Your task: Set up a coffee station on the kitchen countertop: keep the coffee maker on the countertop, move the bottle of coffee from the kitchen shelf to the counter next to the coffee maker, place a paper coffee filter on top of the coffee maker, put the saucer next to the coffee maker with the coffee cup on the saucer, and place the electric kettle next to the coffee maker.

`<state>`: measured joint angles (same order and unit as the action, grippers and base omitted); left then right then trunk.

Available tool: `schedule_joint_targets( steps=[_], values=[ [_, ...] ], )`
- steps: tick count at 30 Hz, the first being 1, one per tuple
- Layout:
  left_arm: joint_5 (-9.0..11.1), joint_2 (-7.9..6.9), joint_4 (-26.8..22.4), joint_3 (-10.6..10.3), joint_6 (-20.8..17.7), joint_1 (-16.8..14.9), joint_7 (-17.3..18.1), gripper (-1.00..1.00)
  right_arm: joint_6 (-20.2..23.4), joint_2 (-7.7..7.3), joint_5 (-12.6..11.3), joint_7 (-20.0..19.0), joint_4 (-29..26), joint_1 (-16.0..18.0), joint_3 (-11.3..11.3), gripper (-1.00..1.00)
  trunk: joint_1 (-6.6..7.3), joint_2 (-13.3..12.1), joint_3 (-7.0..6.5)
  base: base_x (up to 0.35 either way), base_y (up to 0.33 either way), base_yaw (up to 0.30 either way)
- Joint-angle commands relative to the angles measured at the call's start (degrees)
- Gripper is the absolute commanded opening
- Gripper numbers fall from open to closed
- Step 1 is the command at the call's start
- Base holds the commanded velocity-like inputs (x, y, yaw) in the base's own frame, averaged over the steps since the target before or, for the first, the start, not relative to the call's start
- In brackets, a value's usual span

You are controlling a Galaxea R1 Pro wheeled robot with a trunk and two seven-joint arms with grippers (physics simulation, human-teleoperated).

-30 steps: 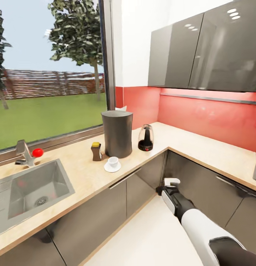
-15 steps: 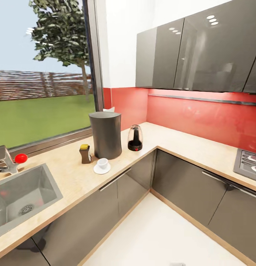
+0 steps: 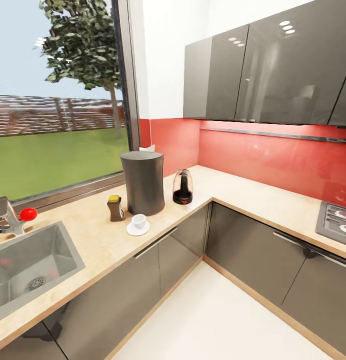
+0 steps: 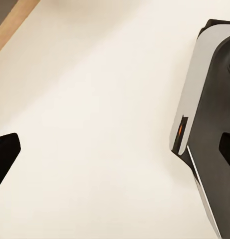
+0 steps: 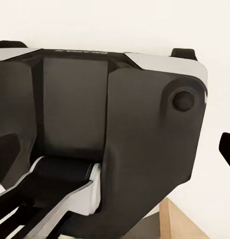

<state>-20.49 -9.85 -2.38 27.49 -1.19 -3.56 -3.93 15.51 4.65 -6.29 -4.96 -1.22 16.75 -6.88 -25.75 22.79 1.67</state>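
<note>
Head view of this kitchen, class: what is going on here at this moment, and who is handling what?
Nothing is being handled. On the kitchen countertop the coffee maker stands with the bottle of coffee beside it, the coffee cup sitting on the saucer in front, and the electric kettle on its other side. A white edge, possibly the paper coffee filter, peeks over the coffee maker's top. The wrist views look at pale floor and robot body.
</note>
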Motion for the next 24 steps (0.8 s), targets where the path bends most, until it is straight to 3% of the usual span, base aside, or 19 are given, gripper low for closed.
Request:
schedule_joint_targets(
  steps=[1,17,24],
  values=[
    [-0.6,0.01,0.0,0.5,-0.1,0.0,-0.1,1.0,0.3,0.03,-0.6,-0.2,-0.1,-0.1,-0.5,1.0,-0.03,0.1,0.13,0.0,0.0,0.0],
    [-0.6,0.01,0.0,0.4,-0.1,0.0,-0.1,1.0,-0.4,0.01,-0.5,-0.1,-0.2,-0.7,-0.4,1.0,-0.03,0.1,0.13,0.0,0.0,0.0],
    [-0.7,-0.01,-0.1,0.3,-0.1,0.0,-0.1,1.0,-9.8,-0.44,-0.6,-0.1,-0.3,-0.7,-0.4,1.0,-0.03,0.1,0.13,0.0,0.0,0.0]
  ],
)
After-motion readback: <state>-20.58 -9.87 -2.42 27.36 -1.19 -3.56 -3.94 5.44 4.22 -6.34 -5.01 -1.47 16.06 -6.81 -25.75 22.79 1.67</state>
